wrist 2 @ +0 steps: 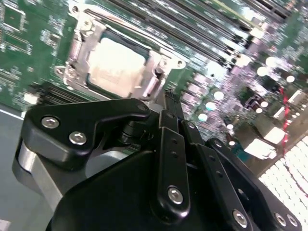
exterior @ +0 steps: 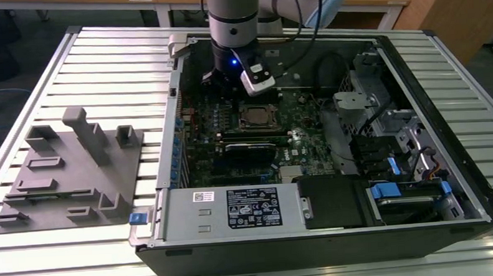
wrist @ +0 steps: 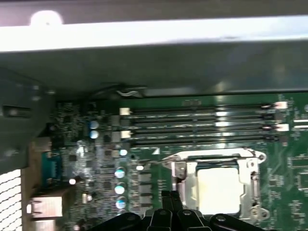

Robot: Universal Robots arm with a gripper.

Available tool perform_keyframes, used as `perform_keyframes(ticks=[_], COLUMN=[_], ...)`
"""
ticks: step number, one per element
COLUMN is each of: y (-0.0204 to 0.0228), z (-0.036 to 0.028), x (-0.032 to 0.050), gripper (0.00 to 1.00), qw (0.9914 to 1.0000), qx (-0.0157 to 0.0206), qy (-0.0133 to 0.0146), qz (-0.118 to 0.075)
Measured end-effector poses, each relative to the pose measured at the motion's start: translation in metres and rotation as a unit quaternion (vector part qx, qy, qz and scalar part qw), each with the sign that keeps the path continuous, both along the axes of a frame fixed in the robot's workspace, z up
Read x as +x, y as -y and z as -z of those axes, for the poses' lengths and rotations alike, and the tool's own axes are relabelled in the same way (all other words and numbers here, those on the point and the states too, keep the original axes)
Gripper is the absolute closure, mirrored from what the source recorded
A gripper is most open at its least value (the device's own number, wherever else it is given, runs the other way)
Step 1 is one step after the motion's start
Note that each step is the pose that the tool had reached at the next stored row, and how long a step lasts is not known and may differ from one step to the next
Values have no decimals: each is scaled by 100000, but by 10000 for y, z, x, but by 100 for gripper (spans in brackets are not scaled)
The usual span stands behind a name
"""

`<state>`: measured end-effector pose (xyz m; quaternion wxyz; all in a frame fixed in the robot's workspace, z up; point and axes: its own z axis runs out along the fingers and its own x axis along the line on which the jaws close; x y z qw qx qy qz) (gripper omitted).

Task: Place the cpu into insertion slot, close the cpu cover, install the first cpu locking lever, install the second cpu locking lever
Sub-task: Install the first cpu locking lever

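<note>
The cpu point(wrist 2: 117, 66) lies flat in the insertion slot point(exterior: 257, 117) on the green board, its silvery-tan top showing through the window of the cpu cover point(wrist 2: 155, 65). The cover is down over it. In the first wrist view the cpu point(wrist: 219, 190) sits inside the cover frame point(wrist: 185, 177). My gripper point(wrist 2: 170, 102) hangs low just beside one edge of the socket, its black fingers point(wrist: 166, 198) drawn together with nothing seen between them. In the exterior view the gripper point(exterior: 226, 92) is inside the case, just behind the socket.
The open computer case point(exterior: 444, 104) lies on a slatted metal table. Memory slots point(wrist: 202, 125) run beside the socket, and a black card point(exterior: 249, 147) lies in front of it. Drive bays and cables point(exterior: 396, 137) fill the exterior view's right. A grey fixture block point(exterior: 65, 171) sits outside on that view's left.
</note>
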<state>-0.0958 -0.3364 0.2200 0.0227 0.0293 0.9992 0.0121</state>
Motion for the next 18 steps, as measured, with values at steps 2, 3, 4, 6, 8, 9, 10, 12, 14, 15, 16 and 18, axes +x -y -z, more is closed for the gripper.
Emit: perform_keyframes(ticks=[2, 3, 4, 6, 8, 9, 10, 12, 14, 15, 16, 18], y=[0, 0, 0, 0, 0, 0, 0, 0, 0, 0, 0, 0], z=[1, 1, 1, 1, -10, -21, -34, -62, -103, -127, -154, -206], x=[-43, -56, -57, -57, -57, -57, -57, -57, -57, -57, -57, -57], gripper=[89, 89, 89, 89, 89, 89, 89, 89, 89, 89, 89, 89], qw=[100000, 100000, 100000, 100000, 100000, 100000, 100000, 100000, 100000, 100000, 100000, 100000], qx=[2, 2, 1, 1, -13, -8, -5, 0, -3, -4, -1, -5], qy=[4, 0, 5, 2, -6, -3, -1, 1, 1, 0, 4, -2], qz=[0, 3, 0, 1, 0, -1, 1, 1, 2, 0, 3, 1])
